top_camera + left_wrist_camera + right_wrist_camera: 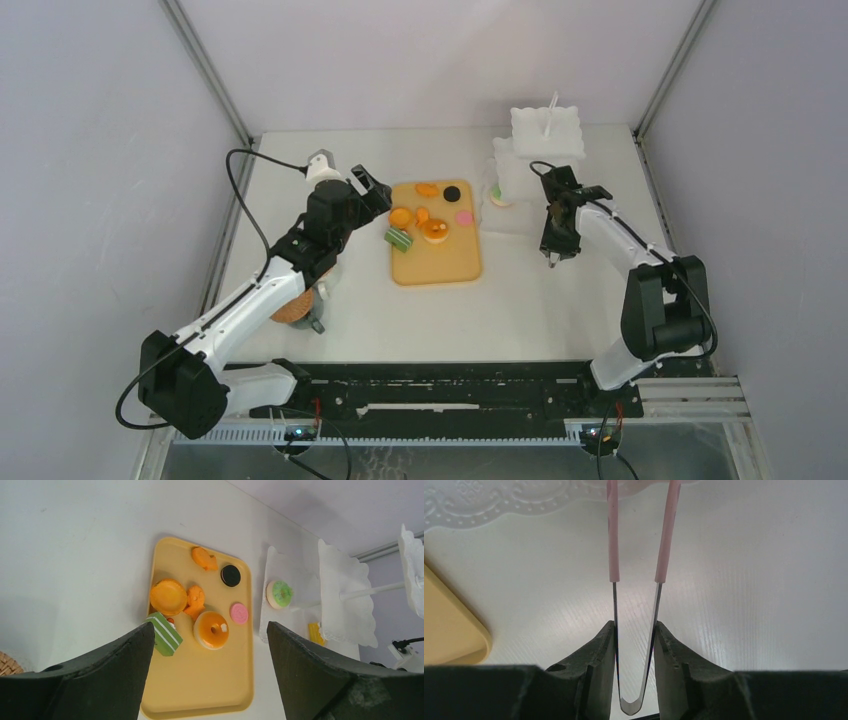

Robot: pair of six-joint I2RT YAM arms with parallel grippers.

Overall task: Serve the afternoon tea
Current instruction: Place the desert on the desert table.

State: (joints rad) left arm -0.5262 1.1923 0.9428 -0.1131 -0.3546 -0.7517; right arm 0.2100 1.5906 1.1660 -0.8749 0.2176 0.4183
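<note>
Top view. Left gripper (372, 192) hovers at the left edge of the yellow tray (440, 268), centre frame. Right gripper (551, 250) hangs to the right of the tray, below the white tiered stand (545, 130) at upper right. One cork coaster (288, 308) at lower left, partly under the left arm. A dark shape beside it might be a mug; cannot tell.

Left wrist view. Left fingers (110, 680) wide apart, empty, framing the tray. Count on the tray:
- 1 orange tart (168, 596)
- 2 orange lumps (204, 558)
- 1 glazed ring (212, 629)
- 1 black round (230, 575)
- 1 pink round (239, 613)
- 1 green striped wedge (164, 633)

Seven in all. Off the tray, toward the right of frame: 1 green donut (279, 593) on a white lace plate (345, 595), and 1 yellow wedge (313, 632) just below it.

Right wrist view. Right fingers (596, 650) clamped on the metal spring end of the pink tongs (613, 540), one pair. Their arms stand apart with nothing between them, and the tips run out of the top of the frame.

Handling, my judgement: the pastries look like small, light, stiff toys with smooth tops, so they are likely to slip or skid rather than crush. Pinch the rounds and the tart across the widest part and low on the sides, the ring across its outer rim, and the wedges on their flat faces
</note>
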